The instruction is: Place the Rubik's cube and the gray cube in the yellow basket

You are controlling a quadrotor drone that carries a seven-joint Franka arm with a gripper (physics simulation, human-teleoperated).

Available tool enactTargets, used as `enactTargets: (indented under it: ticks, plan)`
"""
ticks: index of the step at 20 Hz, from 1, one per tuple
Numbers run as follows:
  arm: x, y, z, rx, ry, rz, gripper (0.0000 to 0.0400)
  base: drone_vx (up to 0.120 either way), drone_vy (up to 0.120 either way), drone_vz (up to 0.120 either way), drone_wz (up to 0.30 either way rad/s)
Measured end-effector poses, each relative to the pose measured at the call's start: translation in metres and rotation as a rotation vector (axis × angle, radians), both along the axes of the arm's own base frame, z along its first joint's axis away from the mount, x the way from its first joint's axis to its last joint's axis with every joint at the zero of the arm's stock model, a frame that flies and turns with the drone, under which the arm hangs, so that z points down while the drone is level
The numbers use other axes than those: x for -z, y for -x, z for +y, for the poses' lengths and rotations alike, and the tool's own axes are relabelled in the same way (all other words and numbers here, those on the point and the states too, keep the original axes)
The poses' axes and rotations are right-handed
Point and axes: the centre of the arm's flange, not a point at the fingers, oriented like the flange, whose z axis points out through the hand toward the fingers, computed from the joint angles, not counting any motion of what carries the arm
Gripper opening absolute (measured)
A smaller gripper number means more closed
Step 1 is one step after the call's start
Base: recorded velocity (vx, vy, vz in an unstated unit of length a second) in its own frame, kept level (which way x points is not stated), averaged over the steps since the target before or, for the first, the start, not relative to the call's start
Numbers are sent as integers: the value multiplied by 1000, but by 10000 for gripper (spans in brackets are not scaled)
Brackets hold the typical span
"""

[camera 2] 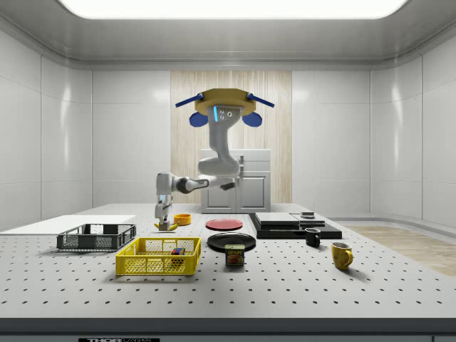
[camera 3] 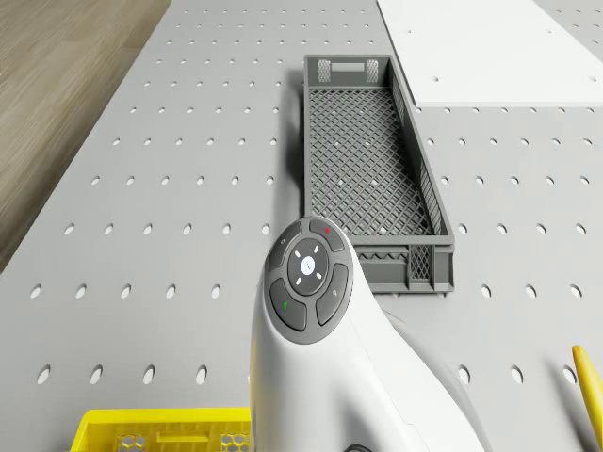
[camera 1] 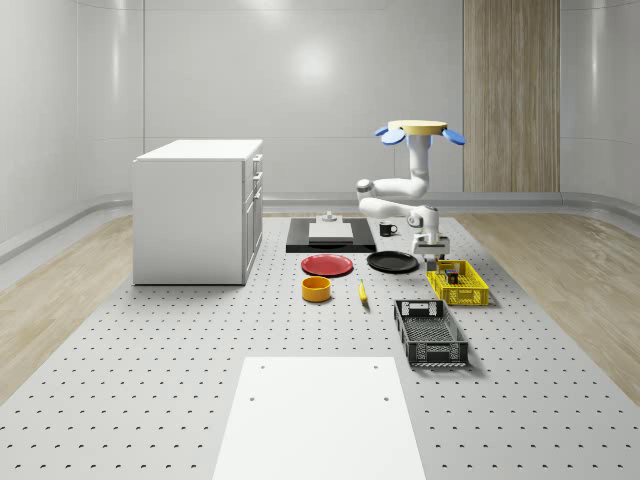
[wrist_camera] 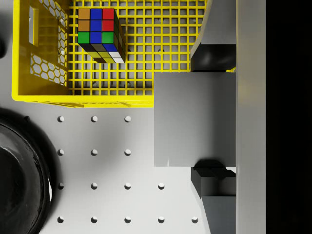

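Between the fingers (wrist_camera: 214,56) of the gripper (wrist_camera: 213,117), seen through the wrist view, sits the gray cube (wrist_camera: 195,119), clamped on two opposite flat faces with the jaws closed only to its width. It hangs straddling the near rim of the yellow basket (wrist_camera: 41,95), partly over the mesh floor and partly over the perforated table (wrist_camera: 109,170). Just beyond, the Rubik's cube (wrist_camera: 99,33) already rests inside the basket, flat on its base and set square to the mesh. Judging by looks, the gray cube is rigid, smooth and light, so a flat-face pinch suits it, though the plain faces could slip. Being a cube, it has no long axis; its edges run parallel to the basket walls. Farther off, the drone (camera 1: 420,130) hovers above the table beside the basket, near the black plate (camera 1: 392,262).
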Motion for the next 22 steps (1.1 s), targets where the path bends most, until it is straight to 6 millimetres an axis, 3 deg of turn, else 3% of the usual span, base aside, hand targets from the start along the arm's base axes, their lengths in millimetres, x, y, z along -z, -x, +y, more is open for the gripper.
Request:
enactTargets:
  ticks: [14,22]
  plan:
    - [0,0,0,0,0,0,250,0,120,0,0]
    - [0,0,0,0,0,0,250,0,120,-120,0]
